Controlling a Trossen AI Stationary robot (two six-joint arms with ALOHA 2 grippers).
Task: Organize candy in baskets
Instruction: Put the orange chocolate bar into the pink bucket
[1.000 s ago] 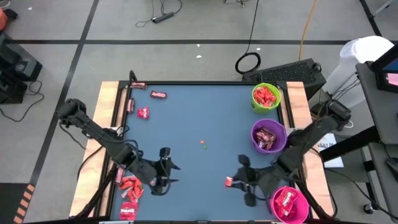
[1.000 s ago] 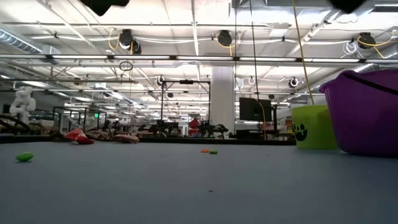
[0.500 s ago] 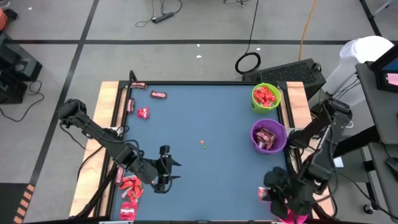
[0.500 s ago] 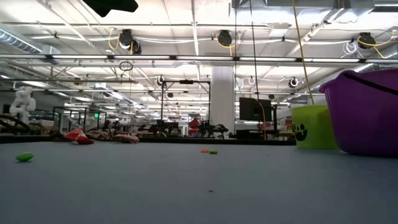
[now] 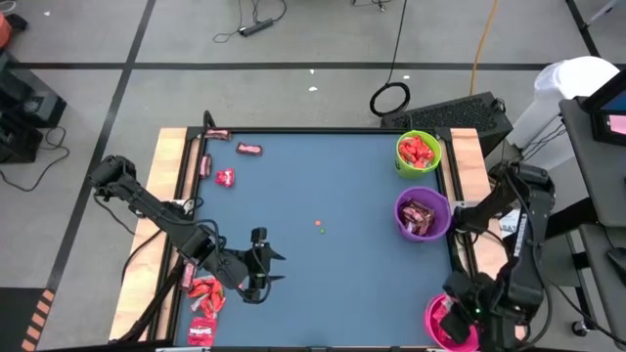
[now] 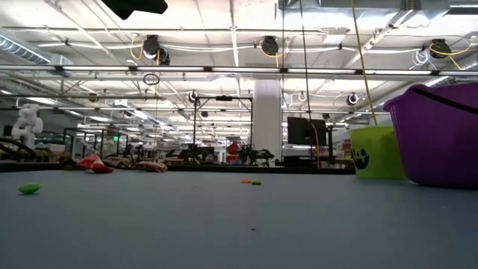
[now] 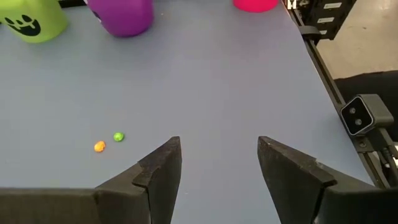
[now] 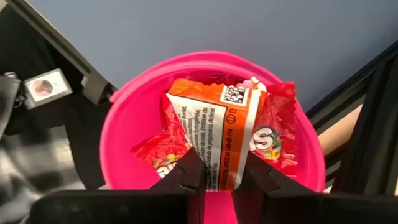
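My right gripper (image 8: 219,169) hangs over the pink basket (image 8: 124,118) at the table's near right corner and is shut on a red-orange candy packet (image 8: 217,134). Other red packets (image 8: 277,146) lie inside that basket. In the high view the right arm covers most of the pink basket (image 5: 435,328). The purple basket (image 5: 423,215) and the green basket (image 5: 419,152) stand along the right edge, both holding candy. My left gripper (image 5: 259,264) hovers open near the left front, beside loose candy (image 5: 205,293) lying flat on the mat. My right gripper pinches the packet's narrow end (image 8: 219,180) between its two fingers (image 8: 186,174), which point down. The rest of the packet sticks out past the fingertips, its white printed side showing, over the basket's opening. Whether it touches the packets below, I cannot tell.
More candy (image 5: 249,149) lies at the far left corner, with another piece (image 5: 225,177) nearby. Tiny orange (image 7: 99,147) and green (image 7: 118,136) dots sit mid-table. A raised black rim (image 5: 293,130) edges the blue mat; its middle is bare.
My right gripper has carried the candy packet from the near middle of the table toward the near right corner, over the pink basket, and has tipped from slanting to pointing down.
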